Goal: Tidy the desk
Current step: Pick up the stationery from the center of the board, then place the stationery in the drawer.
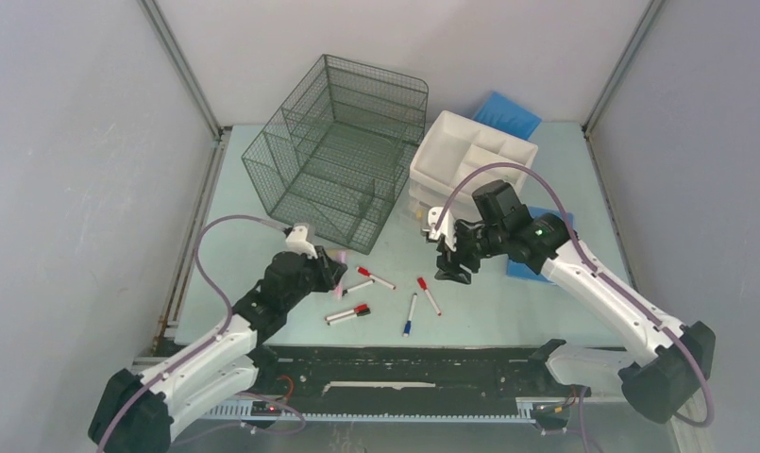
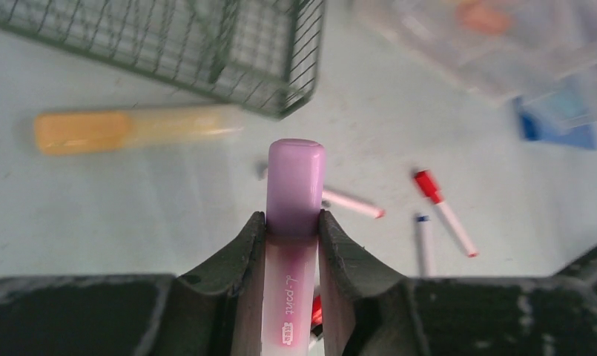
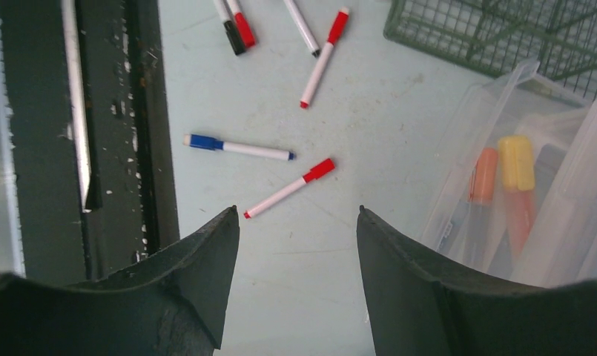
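Observation:
The desk is a pale mint-green top. My left gripper hovers over its front left part, shut on a purple-capped pink highlighter that pokes out past the fingertips. An orange highlighter lies on the desk beyond it, near the mesh organizer's corner. Several thin pens are scattered between the arms, among them a red-capped one and a blue-capped one. My right gripper hangs open and empty well above the bare desk, close to a red-capped pen and a blue-capped pen.
A dark wire-mesh organizer stands at the back centre. A white drawer unit sits right of it, its clear drawer holding orange and yellow highlighters. Blue flat items lie behind and beside the unit. A black rail runs along the front.

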Robot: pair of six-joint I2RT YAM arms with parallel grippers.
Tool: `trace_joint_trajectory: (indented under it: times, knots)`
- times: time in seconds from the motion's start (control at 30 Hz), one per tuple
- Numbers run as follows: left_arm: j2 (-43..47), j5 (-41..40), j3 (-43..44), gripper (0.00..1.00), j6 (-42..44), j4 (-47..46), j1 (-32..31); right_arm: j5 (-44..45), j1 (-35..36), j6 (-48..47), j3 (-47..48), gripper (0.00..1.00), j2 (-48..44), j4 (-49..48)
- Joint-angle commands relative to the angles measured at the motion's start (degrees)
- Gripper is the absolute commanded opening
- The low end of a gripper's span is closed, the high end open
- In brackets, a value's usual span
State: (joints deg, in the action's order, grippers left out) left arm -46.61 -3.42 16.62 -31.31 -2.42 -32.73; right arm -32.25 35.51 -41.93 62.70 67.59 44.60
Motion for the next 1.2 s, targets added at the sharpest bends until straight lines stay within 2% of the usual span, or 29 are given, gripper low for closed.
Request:
trace_joint_trajectory:
  times: [0.0, 0.23, 0.33, 0.53, 0.67, 0.8, 1.17]
  knots:
    - [5.72, 5.1, -1.99, 0.0, -4.05, -14.92, -0.26, -6.69, 0.44, -0.35, 0.07, 0.67, -3.45, 0.16]
    - [5.78, 2.09, -4.36, 0.0, -16.25, -29.24, -1.03, -11.94, -0.02, 1.84, 0.06, 0.67, -6.32, -0.96]
    - [3.23, -2.52, -3.63, 0.0, -20.11, -33.93, -4.23, -14.85, -0.41, 3.74, 0.1, 0.67, -6.99, -2.01]
    - [-3.33, -16.61, 2.09, 0.0, -22.28, -35.75, -14.07, -15.62, -0.82, 12.14, 0.0, 0.67, -6.16, -6.36]
    - [-8.14, -23.96, 6.36, 0.0, -23.93, -35.9, -19.35, -9.16, -0.88, 26.96, -3.76, 0.67, -6.62, -19.36]
    - [-12.34, -29.02, 10.18, 0.02, -25.01, -36.17, -22.94, -2.91, -0.69, 37.09, -6.65, 0.67, -7.71, -27.39]
    - [-19.26, -32.17, 17.26, 0.03, -24.5, -37.18, -27.55, 2.43, -0.18, 46.55, -9.07, 0.63, -7.24, -33.15]
